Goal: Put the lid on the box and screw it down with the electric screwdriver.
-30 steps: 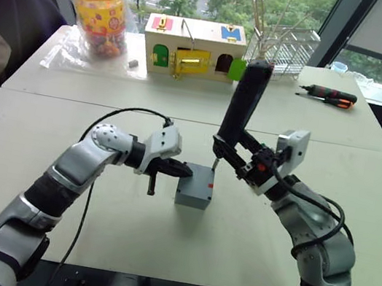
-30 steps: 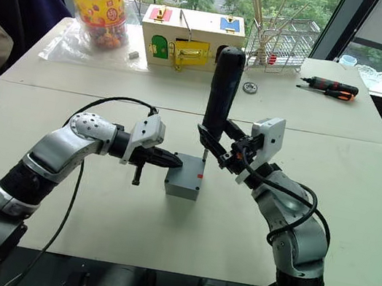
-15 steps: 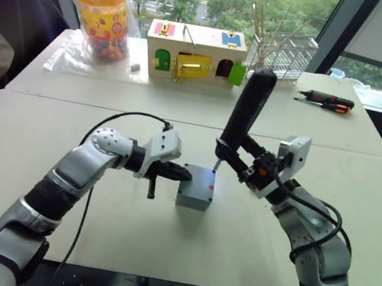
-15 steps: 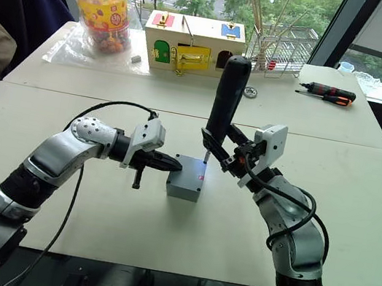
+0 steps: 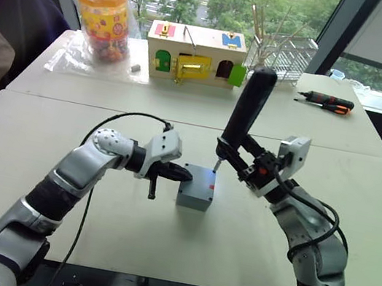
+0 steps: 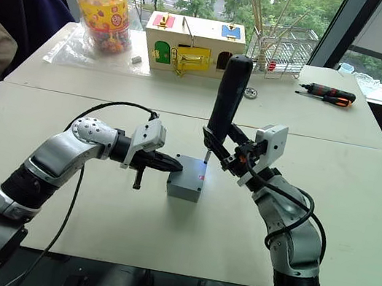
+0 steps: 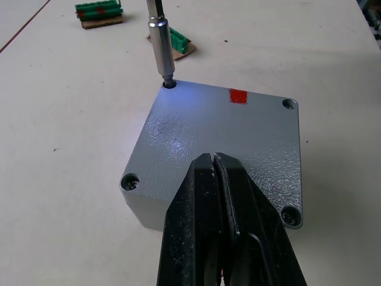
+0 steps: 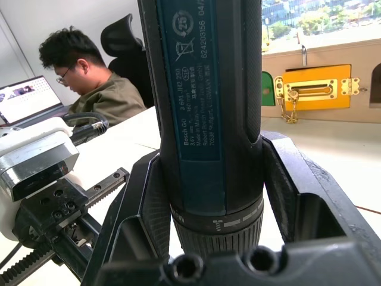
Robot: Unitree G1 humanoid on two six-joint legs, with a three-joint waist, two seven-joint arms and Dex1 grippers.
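Observation:
The grey box point(image 5: 192, 198) stands mid-table with the lid point(image 7: 220, 134) seated on top; a red mark point(image 7: 238, 96) shows on the lid. My left gripper point(image 7: 213, 158) is shut, and its joined fingertips rest on the lid's top near the edge facing it. My right gripper point(image 5: 237, 160) is shut on the electric screwdriver point(image 5: 246, 107), held nearly upright. Its metal bit point(image 7: 161, 42) sits in the lid's far corner screw hole. The other three corner holes show on the lid.
At the table's far side stand a wooden box with coloured doors point(image 5: 195, 53), a bagged orange jar point(image 5: 103, 13), a wire rack point(image 5: 285, 48) and an orange-and-black hand screwdriver point(image 5: 326, 100). A seated person point(image 8: 89, 80) is at the left. Green terminal blocks point(image 7: 98, 11) lie beyond the box.
The head camera has shifted slightly. Both grippers, the screwdriver and the box keep the same places relative to each other.

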